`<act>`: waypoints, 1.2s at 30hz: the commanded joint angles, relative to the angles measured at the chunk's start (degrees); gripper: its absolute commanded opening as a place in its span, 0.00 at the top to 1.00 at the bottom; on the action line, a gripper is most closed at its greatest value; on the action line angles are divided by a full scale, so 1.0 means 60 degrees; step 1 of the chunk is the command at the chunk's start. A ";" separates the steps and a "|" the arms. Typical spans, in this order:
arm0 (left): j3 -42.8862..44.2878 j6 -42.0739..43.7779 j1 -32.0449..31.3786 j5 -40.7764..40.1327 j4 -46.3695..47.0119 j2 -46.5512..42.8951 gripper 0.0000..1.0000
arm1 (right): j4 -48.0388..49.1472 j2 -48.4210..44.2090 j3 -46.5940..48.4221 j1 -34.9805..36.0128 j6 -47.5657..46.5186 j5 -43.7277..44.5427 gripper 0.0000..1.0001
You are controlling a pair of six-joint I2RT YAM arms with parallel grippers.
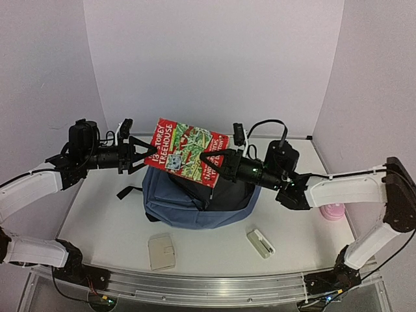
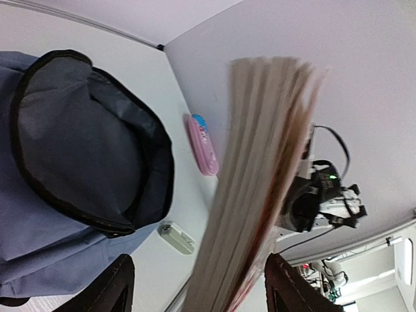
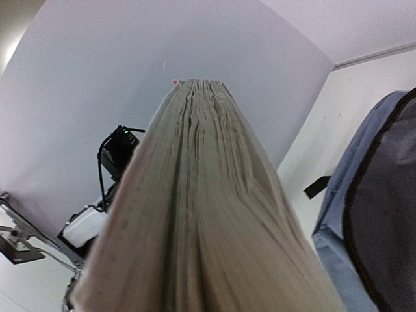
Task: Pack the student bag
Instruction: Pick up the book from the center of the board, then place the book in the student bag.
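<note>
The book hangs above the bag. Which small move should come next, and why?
Probably draw the left gripper back off the book: its jaws stand open on either side of the pages, while the right gripper clamps the other edge, so the book could go down into the open student bag.

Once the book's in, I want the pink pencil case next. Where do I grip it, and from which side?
Pinch the pink pencil case across its narrow width at mid-length, coming straight down. It lies flat on the table, long and slim, so only its long sides fit the jaws. It sits on the side of the right gripper, which holds the book.
</note>
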 commanded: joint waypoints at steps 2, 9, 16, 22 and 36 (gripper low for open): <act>0.0522 0.0630 -0.0041 -0.1704 -0.2095 0.0383 0.26 | -0.3636 -0.2455 0.0664 -0.0057 -0.2550 0.2728 1.00; 0.0049 -0.0311 -0.0315 -0.2111 -0.1008 0.1638 0.23 | -0.7393 -0.3874 0.1114 -0.0754 -0.3335 0.4543 1.00; 0.0638 -0.0477 -0.0541 -0.1866 0.0229 0.3509 0.24 | -0.8276 -0.4703 0.0454 -0.2051 -0.3273 0.4118 1.00; 0.1735 -0.0035 -0.0537 -0.1802 -0.0181 0.4788 0.30 | -0.8240 -0.4810 -0.0032 -0.3142 -0.3125 0.2710 1.00; 0.2792 0.0250 -0.0530 -0.1417 -0.0364 0.6236 0.43 | -0.8228 -0.5481 -0.0485 -0.3425 -0.2859 0.1926 1.00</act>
